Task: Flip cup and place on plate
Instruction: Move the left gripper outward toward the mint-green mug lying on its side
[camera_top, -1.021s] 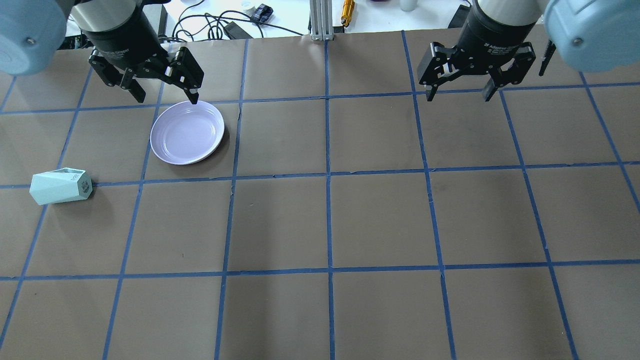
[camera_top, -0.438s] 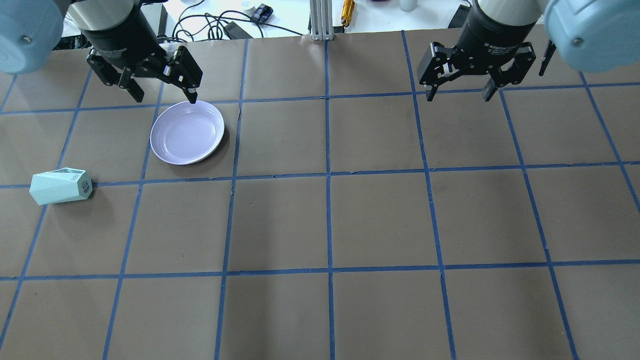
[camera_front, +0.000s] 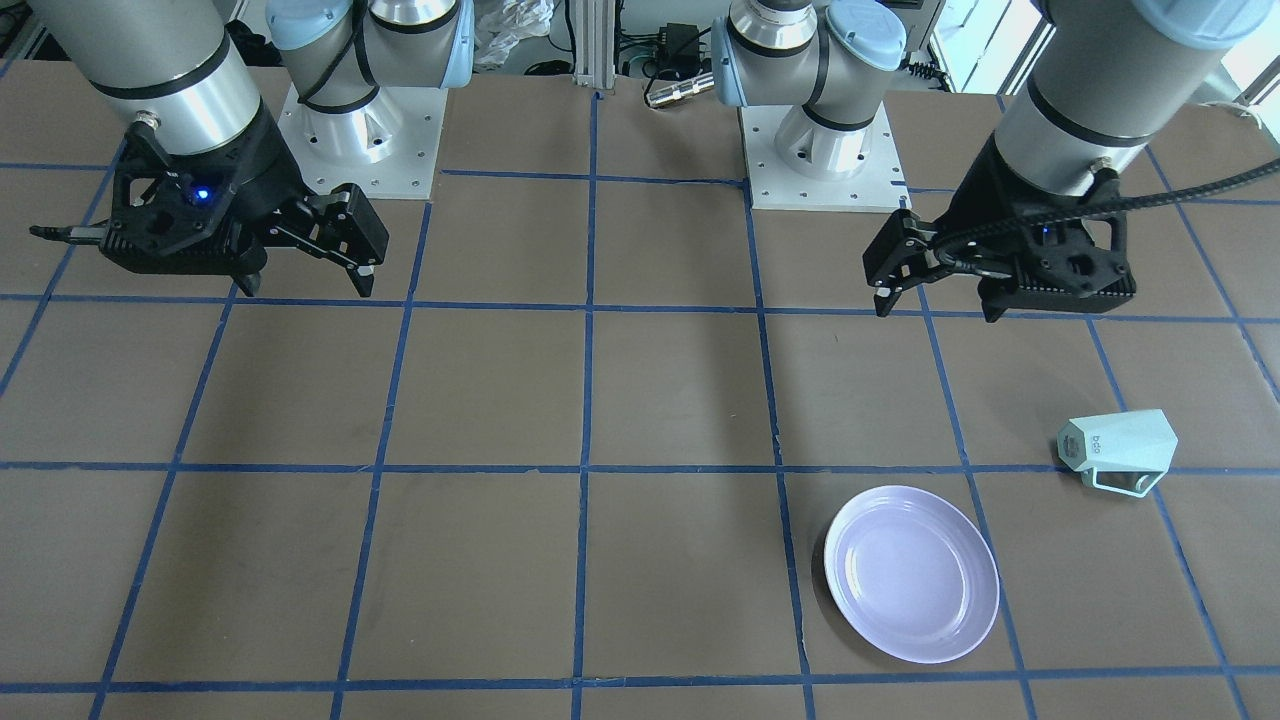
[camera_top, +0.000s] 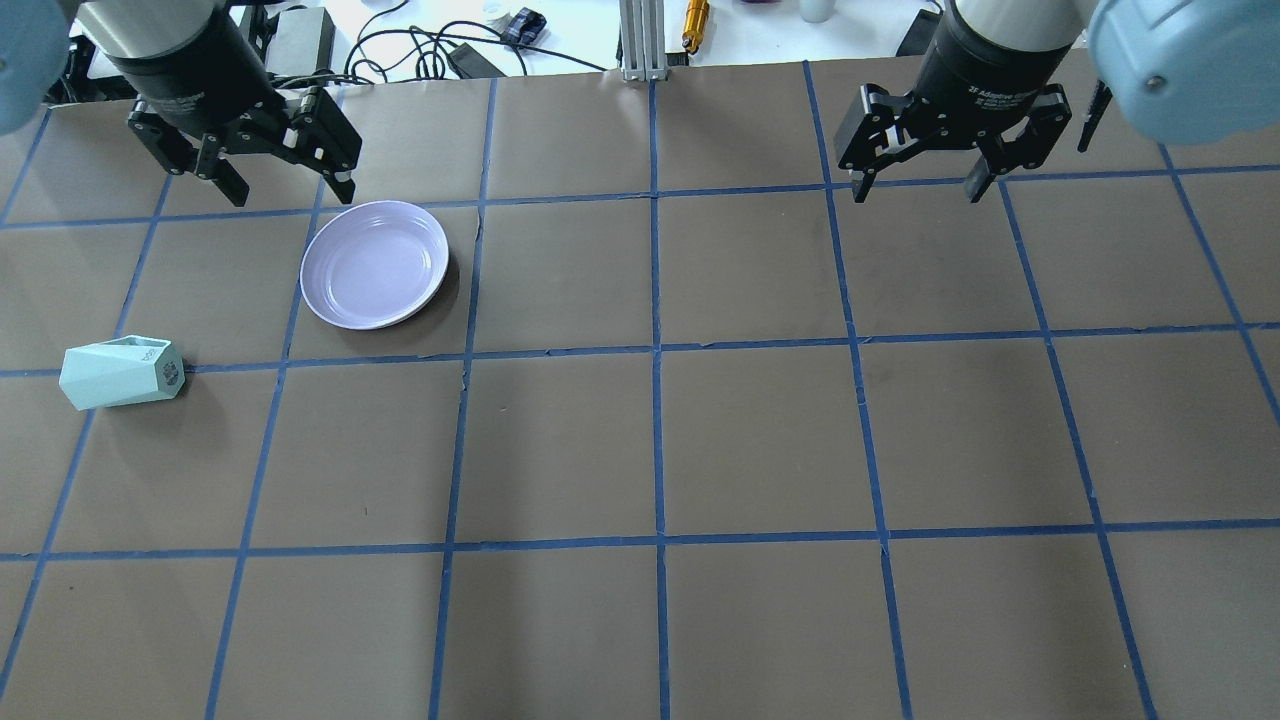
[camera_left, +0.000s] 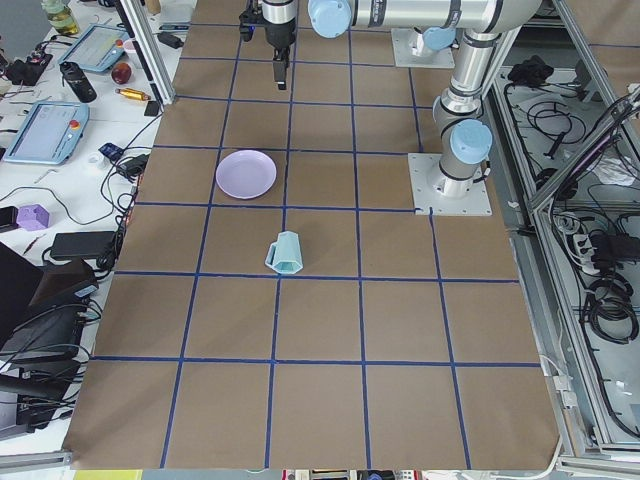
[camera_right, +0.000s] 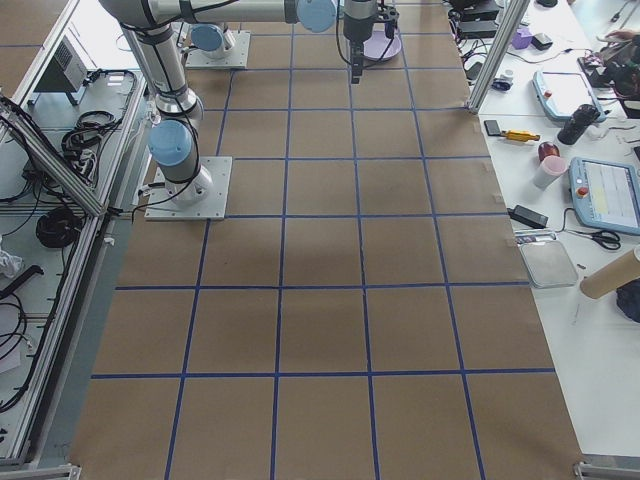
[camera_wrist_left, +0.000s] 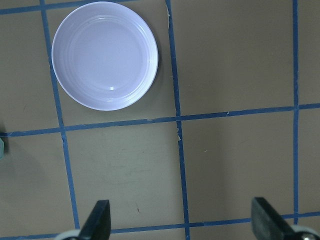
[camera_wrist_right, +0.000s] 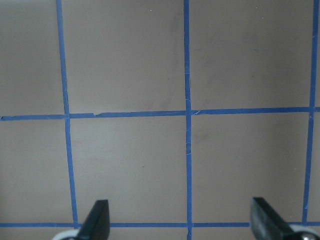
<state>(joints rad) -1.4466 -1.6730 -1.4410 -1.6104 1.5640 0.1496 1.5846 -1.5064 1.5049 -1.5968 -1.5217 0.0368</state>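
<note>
The mint-green cup (camera_top: 120, 373) lies on its side at the table's left, base end with the dark lettering towards the centre; it also shows in the front view (camera_front: 1118, 450), handle towards that camera. The lavender plate (camera_top: 375, 263) sits upright and empty, to the right of the cup and farther away; it also shows in the left wrist view (camera_wrist_left: 105, 55). My left gripper (camera_top: 290, 190) is open and empty, hovering beyond the plate's far left rim. My right gripper (camera_top: 916, 188) is open and empty over the far right of the table.
An aluminium post (camera_top: 640, 40), cables and an orange tool (camera_top: 695, 20) lie past the table's far edge. Both arm bases (camera_front: 360, 140) stand on white plates at the robot's side. Brown paper with blue tape lines covers the table (camera_top: 760, 440).
My left gripper has moved left and away from the plate's far rim. The right gripper, cup and plate have not moved.
</note>
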